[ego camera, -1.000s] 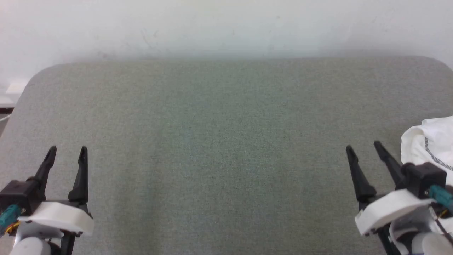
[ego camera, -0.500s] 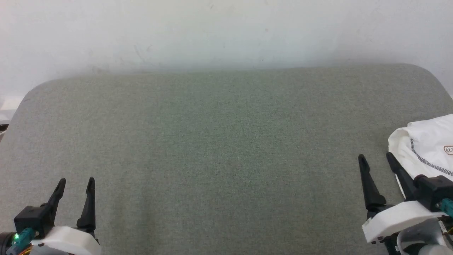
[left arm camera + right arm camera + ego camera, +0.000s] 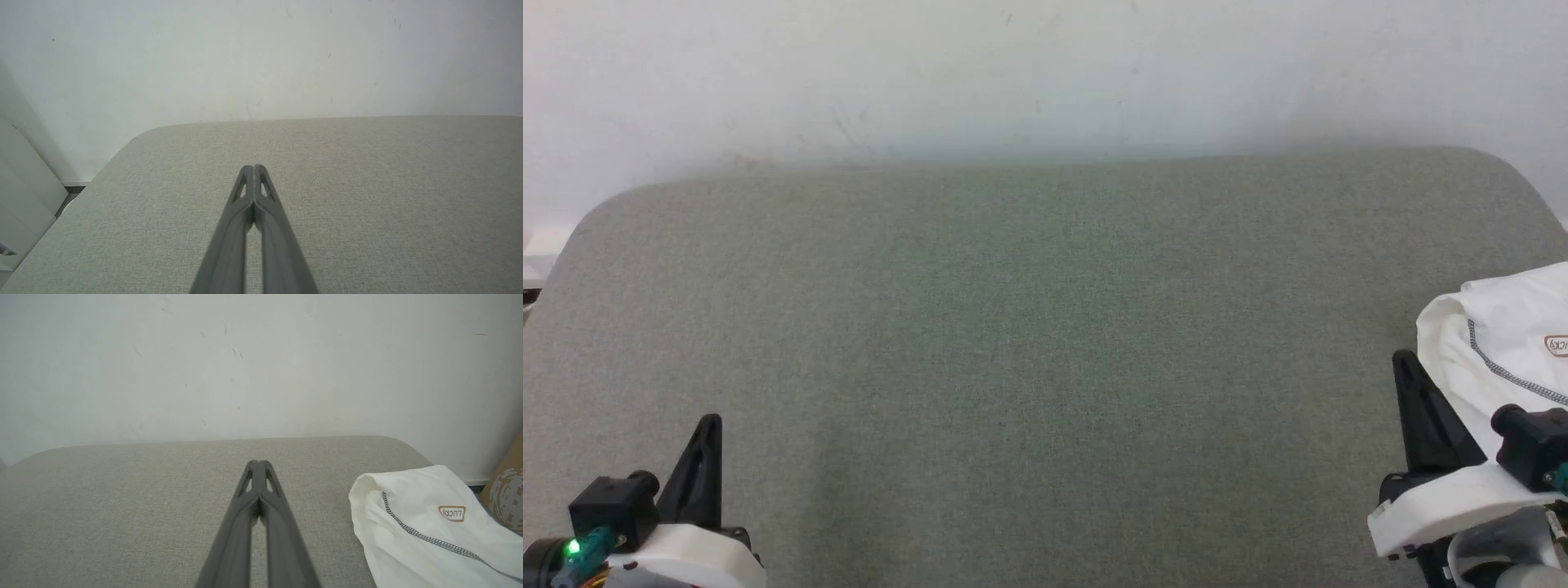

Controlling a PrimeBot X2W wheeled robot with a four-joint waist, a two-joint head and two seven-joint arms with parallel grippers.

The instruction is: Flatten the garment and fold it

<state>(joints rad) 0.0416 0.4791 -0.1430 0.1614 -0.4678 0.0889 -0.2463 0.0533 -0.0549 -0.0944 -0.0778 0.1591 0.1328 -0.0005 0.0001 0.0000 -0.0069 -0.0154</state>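
One garment (image 3: pixel 1499 343), two claws, one worktop (image 3: pixel 1045 327).
The white garment lies bunched at the worktop's right edge beside the right claw (image 3: pixel 1403 361), one grey zigzag seam (image 3: pixel 425 537) and one tan label (image 3: pixel 452 513) showing; left claw (image 3: pixel 711 422) and right are both pressed together.

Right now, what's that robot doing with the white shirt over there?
A two-armed robot is set to flatten and fold the garment, a white top lying bunched at the right edge of the grey padded table. Nothing holds it yet. The right hand is shut and empty, close beside the top, not gripping it. The left hand is shut too, far off on the other side.
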